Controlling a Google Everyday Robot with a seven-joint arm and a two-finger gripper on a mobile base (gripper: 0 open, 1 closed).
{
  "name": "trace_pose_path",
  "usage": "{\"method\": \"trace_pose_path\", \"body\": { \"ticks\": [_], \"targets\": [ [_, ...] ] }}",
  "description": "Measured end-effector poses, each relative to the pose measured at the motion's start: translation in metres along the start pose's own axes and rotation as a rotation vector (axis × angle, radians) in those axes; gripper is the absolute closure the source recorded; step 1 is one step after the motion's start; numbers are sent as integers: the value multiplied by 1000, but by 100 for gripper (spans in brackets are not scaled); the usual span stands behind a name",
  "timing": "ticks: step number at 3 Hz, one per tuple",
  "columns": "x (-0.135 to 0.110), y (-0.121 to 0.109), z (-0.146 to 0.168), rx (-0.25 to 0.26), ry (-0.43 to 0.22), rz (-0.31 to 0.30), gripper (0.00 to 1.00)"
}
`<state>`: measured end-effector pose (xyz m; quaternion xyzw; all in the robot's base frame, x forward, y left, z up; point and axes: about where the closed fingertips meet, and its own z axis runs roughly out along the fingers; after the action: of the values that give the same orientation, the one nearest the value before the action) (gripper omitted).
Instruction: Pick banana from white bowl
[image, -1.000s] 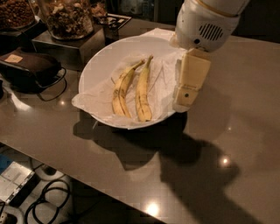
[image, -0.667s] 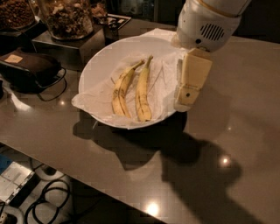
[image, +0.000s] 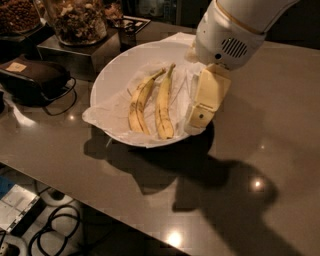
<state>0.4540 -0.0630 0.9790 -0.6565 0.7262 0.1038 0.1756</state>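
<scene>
The white bowl (image: 117, 75), wide, shallow and lined with crinkled white paper, stands on the brown counter. Two bananas lie side by side in it. The banana (image: 163, 106) is the straighter right one, with thin brown streaks. The more curved, dark-speckled one (image: 139, 102) lies just left of it. My gripper (image: 201, 116) hangs from the white arm head (image: 227, 40) over the bowl's right side. It is just right of the banana and apart from it, with its tip well above the paper.
A dark pouch with a cord (image: 35, 80) lies left of the bowl. Glass jars of snacks (image: 77, 20) stand on a metal box behind it. The counter's front edge runs diagonally at the lower left, with cables on the floor (image: 55, 225) below.
My gripper has shifted slightly left, closer to the right banana. The bowl and both bananas have not moved.
</scene>
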Motion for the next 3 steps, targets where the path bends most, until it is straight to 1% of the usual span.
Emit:
{"method": "trace_pose_path", "body": {
  "ticks": [1,2,3],
  "targets": [
    [-7,6,2,26,6,60,0],
    [-11,6,3,45,36,102,0],
    [-11,6,3,45,37,104,0]
  ]
}}
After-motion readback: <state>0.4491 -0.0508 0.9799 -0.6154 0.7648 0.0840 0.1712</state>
